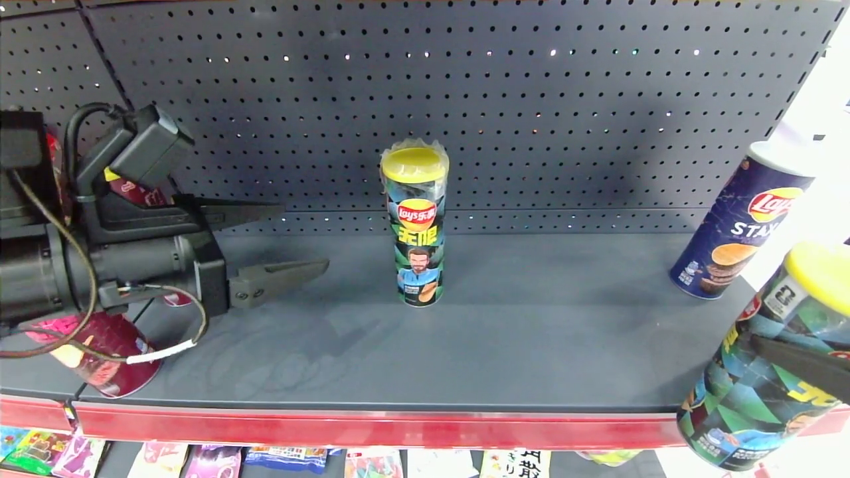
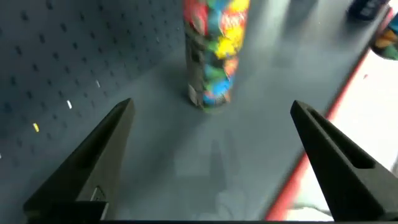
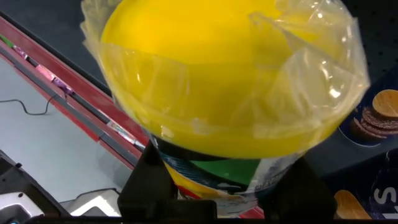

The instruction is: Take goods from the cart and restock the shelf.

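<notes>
Between the right pincer's (image 3: 225, 190) dark fingers sits a green-patterned chip can (image 1: 764, 372) with a yellow lid under loose clear wrap. The grip is closed on the can's body just below the lid. This held can hangs off the front edge of the shelf (image 1: 531, 332), well to the right of the upright green chip can (image 1: 416, 226) that stands mid-shelf, and lower than it. It is not yet on the shelf.

Left of that standing can, the left pincer (image 1: 302, 238) is spread wide with nothing between its fingers. It points toward the can, which stands apart from both fingertips, and it hovers just above the shelf surface.

Further left of the standing can, partly under the left arm, is a maroon chip can (image 1: 109, 355) near the front lip, with a red one (image 1: 136, 192) behind the arm against the pegboard back (image 1: 465, 99). Far to the right of the standing can, a dark blue chip can (image 1: 744, 222) rests near the shelf's end and looks tilted.

My judgement is that restocking is partway done. Four cans are on the shelf and a fifth is carried but not yet set down. The bare stretch between the standing can and the blue one looks the likely spot. How many goods remain to fetch cannot be told.
</notes>
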Controlling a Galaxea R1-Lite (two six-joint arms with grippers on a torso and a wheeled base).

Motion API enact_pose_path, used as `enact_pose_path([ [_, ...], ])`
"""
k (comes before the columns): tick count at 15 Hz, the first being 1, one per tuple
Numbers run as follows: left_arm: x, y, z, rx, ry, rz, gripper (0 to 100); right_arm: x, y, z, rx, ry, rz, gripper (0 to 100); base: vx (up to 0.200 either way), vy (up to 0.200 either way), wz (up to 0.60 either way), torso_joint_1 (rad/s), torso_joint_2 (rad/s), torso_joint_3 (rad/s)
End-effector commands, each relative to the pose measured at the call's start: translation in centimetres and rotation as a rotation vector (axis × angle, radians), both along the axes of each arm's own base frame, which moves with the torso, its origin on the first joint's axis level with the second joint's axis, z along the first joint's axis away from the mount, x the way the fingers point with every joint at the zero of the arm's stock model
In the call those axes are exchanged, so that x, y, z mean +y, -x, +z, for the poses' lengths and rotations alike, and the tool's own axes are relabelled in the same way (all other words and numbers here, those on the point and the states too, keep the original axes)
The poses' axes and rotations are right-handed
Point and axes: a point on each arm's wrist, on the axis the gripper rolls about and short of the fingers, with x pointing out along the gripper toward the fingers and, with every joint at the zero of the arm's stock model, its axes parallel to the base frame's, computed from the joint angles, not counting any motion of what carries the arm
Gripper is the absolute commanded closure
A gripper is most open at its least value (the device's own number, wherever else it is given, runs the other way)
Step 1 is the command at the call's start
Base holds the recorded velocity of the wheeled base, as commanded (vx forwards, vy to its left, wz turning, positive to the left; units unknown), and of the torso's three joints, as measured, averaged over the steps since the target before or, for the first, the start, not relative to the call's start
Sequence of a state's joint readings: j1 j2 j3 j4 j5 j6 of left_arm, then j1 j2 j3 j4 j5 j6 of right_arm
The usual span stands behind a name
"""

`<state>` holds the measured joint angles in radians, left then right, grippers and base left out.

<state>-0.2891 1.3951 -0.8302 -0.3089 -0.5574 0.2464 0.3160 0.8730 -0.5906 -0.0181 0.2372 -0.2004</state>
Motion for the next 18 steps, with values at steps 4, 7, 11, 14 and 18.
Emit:
enact_pose_path([
  [4, -1.9, -3.0, -0.4, 0.017, 0.006, -0.071, 0, 0.0, 0.0, 0.0, 0.001, 0.001, -0.001, 100, 0.000, 0.000, 0.00, 0.000, 0.00, 0.000],
  [7, -2.3, -3.8, -0.2, 0.013, 0.014, -0.098, 0, 0.0, 0.0, -0.1, 0.005, 0.002, -0.001, 100, 0.000, 0.000, 0.00, 0.000, 0.00, 0.000],
  [11, -2.9, -5.8, 0.1, 0.001, 0.015, -0.093, 0, 0.0, -0.1, -0.2, 0.009, 0.004, -0.002, 100, 0.000, 0.000, 0.00, 0.000, 0.00, 0.000],
  [14, -3.3, -6.7, -0.1, 0.004, 0.014, -0.100, 0, 0.0, -0.1, -0.2, 0.010, 0.003, -0.004, 100, 0.000, 0.000, 0.00, 0.000, 0.00, 0.000],
  [18, -3.9, -8.3, 0.1, -0.005, 0.027, -0.138, 0, 0.1, -0.2, -0.2, 0.012, 0.006, -0.005, 100, 0.000, 0.000, 0.00, 0.000, 0.00, 0.000],
])
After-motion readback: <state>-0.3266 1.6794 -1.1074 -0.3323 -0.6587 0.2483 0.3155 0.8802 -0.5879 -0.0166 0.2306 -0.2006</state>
